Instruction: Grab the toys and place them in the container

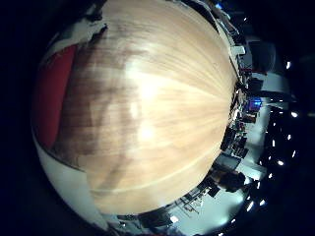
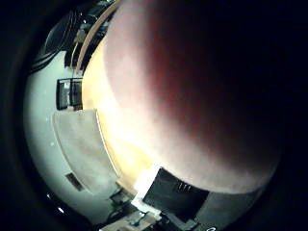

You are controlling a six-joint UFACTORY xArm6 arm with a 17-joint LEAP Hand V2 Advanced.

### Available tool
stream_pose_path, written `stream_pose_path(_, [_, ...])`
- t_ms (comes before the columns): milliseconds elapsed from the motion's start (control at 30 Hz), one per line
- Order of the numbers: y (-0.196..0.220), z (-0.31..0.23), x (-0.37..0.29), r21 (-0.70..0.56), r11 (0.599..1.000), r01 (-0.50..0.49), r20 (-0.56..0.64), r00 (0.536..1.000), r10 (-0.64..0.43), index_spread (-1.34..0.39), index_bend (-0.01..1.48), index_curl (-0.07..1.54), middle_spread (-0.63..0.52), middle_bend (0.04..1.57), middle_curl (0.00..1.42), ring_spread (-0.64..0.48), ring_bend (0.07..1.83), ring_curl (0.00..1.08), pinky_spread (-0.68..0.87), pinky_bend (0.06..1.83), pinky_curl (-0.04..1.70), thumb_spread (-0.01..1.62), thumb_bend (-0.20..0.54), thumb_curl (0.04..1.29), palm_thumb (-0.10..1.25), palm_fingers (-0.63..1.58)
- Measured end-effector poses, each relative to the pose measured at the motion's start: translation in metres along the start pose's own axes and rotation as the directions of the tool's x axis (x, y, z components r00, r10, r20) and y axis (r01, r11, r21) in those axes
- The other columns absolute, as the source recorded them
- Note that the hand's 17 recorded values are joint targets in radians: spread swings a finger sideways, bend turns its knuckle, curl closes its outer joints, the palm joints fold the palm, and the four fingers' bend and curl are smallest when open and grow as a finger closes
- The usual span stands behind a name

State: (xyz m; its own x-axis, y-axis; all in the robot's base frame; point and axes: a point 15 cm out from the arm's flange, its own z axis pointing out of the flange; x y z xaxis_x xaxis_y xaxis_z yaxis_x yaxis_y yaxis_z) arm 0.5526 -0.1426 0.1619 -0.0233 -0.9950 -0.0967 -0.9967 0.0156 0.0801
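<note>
In the right little finger side palm view a red thing (image 1: pixel 54 93) lies at the edge of the picture, on or beside the wooden table top (image 1: pixel 157 98); I cannot tell whether it is a toy or the container. In the right thumb side palm view a large blurred dark red and pinkish thing (image 2: pixel 192 87) fills much of the picture, so it is close to the palm. I cannot tell what it is. The hand is over the table.
Beyond the table's far edge stand dark pieces of room furniture and equipment (image 1: pixel 241 108). The right thumb side palm view shows a strip of the wooden table (image 2: pixel 111 135), pale floor (image 2: pixel 43 135) beside it and a black box (image 2: pixel 69 93) on that floor.
</note>
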Motion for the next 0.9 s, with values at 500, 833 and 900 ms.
stream_pose_path(500, [0.023, -0.059, -0.015, -0.048, 0.998, 0.047, 0.052, 0.998, -0.045, -0.51, 0.54, 0.39, -0.33, 1.02, 0.63, -0.27, 1.25, 0.48, -0.43, 1.24, 0.37, 1.06, 0.046, 0.36, 0.84, 1.30])
stream_pose_path(833, [0.039, -0.136, -0.012, 0.061, 0.997, 0.053, 0.023, 0.998, -0.055, -0.50, 0.56, 0.48, -0.30, 1.09, 0.61, -0.26, 1.30, 0.50, -0.41, 1.25, 0.43, 1.04, -0.012, 0.35, 0.92, 1.26])
stream_pose_path(900, [0.047, -0.150, -0.015, 0.070, 0.996, 0.056, 0.021, 0.998, -0.058, -0.50, 0.56, 0.49, -0.30, 1.10, 0.61, -0.26, 1.31, 0.51, -0.41, 1.25, 0.43, 1.04, -0.015, 0.35, 0.92, 1.26])
